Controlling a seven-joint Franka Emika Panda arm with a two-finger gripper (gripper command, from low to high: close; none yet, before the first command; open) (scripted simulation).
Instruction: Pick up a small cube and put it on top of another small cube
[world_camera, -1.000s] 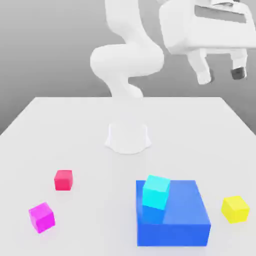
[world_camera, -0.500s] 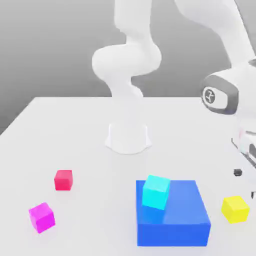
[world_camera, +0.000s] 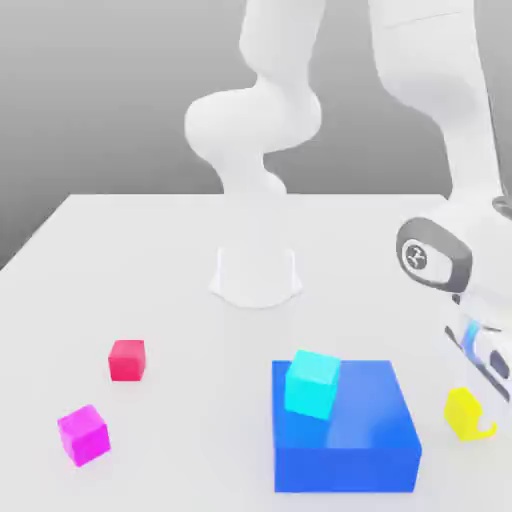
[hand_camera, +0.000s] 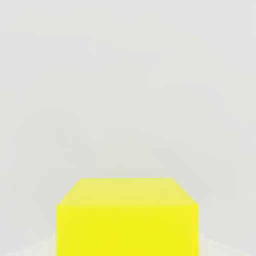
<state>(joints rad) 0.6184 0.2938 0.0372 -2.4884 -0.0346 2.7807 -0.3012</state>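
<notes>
The small yellow cube (world_camera: 460, 410) rests on the white table at the exterior view's right, beside the blue block. My gripper (world_camera: 480, 412) has come down onto it and hides the cube's right side. It is shut on the cube. In the hand view the yellow cube (hand_camera: 127, 220) sits very close, centred under the hand. The other small cube, crimson (world_camera: 127, 359), stands alone on the table at the exterior view's left, far from the gripper.
A large blue block (world_camera: 345, 440) sits between the two cubes, with a cyan cube (world_camera: 312, 383) on its top. A magenta cube (world_camera: 83, 434) lies at the front left. The arm's round base (world_camera: 256, 275) stands mid-table.
The hand has dropped from high above the table down onto the yellow cube and closed on it. The other cubes and the block have not moved.
</notes>
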